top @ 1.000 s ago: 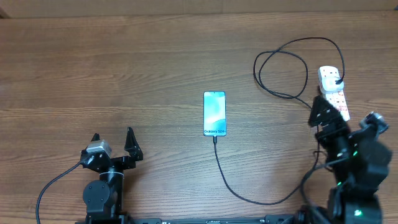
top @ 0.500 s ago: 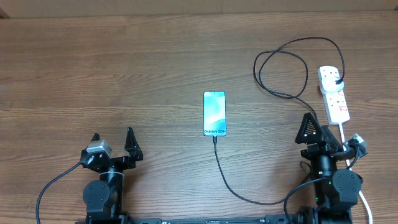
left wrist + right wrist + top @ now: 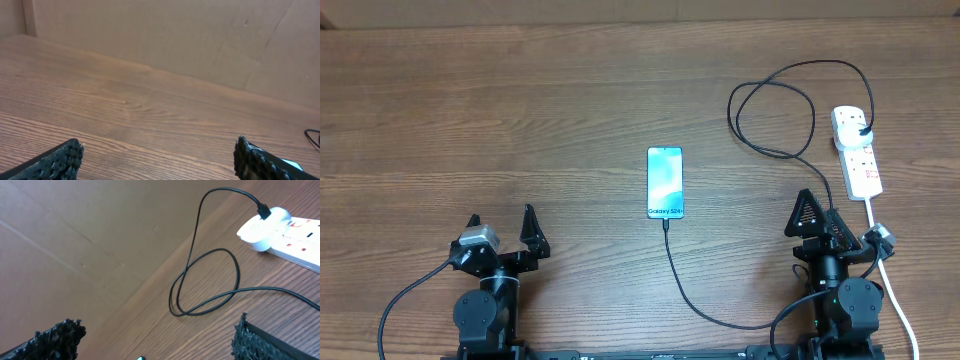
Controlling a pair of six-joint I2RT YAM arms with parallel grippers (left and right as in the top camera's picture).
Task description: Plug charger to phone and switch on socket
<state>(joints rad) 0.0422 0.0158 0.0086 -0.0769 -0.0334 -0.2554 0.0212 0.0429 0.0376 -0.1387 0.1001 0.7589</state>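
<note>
The phone (image 3: pixel 665 181) lies face up at mid-table, its teal screen lit. The black charger cable (image 3: pixel 692 295) runs from the phone's near end, curves right, then loops (image 3: pixel 775 115) up to its plug (image 3: pixel 863 131) in the white socket strip (image 3: pixel 856 150) at the far right. The loop (image 3: pixel 205 287) and the strip (image 3: pixel 280 232) also show in the right wrist view. My left gripper (image 3: pixel 501 228) is open and empty at the near left. My right gripper (image 3: pixel 827 222) is open and empty at the near right, below the strip.
The strip's thick white cord (image 3: pixel 890 285) runs down the right side past my right arm. A brown board wall (image 3: pixel 175 35) stands along the table's far edge.
My right arm has drawn back from the socket strip toward the near edge and lowered. The left arm, phone and cable have not moved.
</note>
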